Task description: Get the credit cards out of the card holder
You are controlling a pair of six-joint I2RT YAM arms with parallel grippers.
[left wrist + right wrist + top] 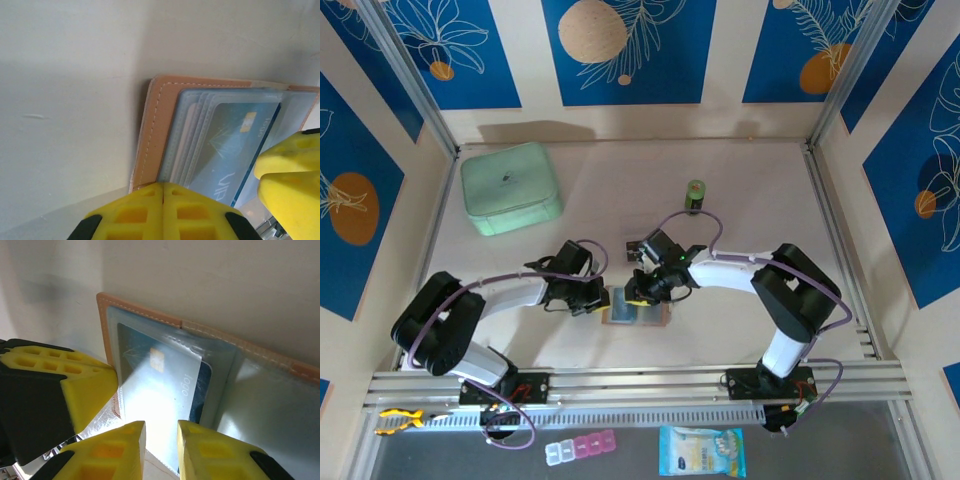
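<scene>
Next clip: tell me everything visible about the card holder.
The card holder lies open on the table toward its near side. Pinkish-tan, leather-like, with pale edge stitching, it is lined with clear grey-blue pockets stepped one over another. A blue credit card with a gold chip sits in one pocket. The left gripper, jaws shut, rests at one edge; the right gripper has jaws slightly parted at the card's end.

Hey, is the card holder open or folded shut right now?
Open. The card holder lies spread flat on the table, its clear pockets facing up, with a blue credit card tucked inside one.
</scene>
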